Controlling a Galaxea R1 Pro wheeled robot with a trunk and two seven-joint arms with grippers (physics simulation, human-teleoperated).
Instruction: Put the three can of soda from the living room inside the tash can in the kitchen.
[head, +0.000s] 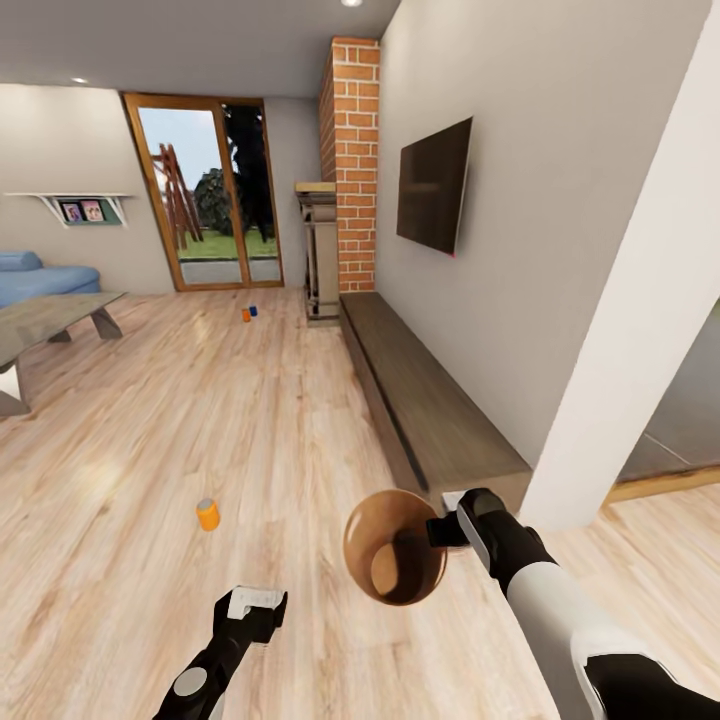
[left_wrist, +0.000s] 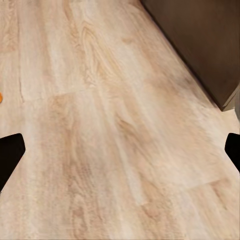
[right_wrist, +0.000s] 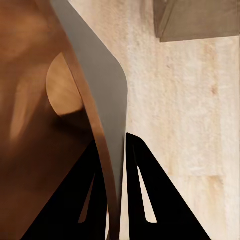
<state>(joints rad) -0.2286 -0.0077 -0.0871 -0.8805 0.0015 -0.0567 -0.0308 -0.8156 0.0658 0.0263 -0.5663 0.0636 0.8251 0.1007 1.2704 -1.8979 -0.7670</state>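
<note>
My right gripper (head: 447, 530) is shut on the rim of the trash can (head: 395, 548), held above the floor with its coppery inside facing the head camera. In the right wrist view the black fingers (right_wrist: 150, 200) pinch the bucket's wall (right_wrist: 102, 85) between them. One orange soda can (head: 208, 514) stands on the plank floor, ahead and left of my left gripper (head: 255, 603). That gripper is open, its fingertips (left_wrist: 10, 155) far apart over bare floor, and a sliver of the orange can (left_wrist: 1, 96) shows at the frame's edge. Two more cans (head: 249, 312) stand far off near the glass doors.
A long dark low cabinet (head: 430, 410) runs along the right wall under a TV (head: 433, 185), ending close to the bucket. A white pillar (head: 630, 330) rises at right. The brick fireplace (head: 352, 160), glass doors (head: 210, 190), coffee table (head: 50, 320) and blue sofa (head: 40, 280) lie beyond.
</note>
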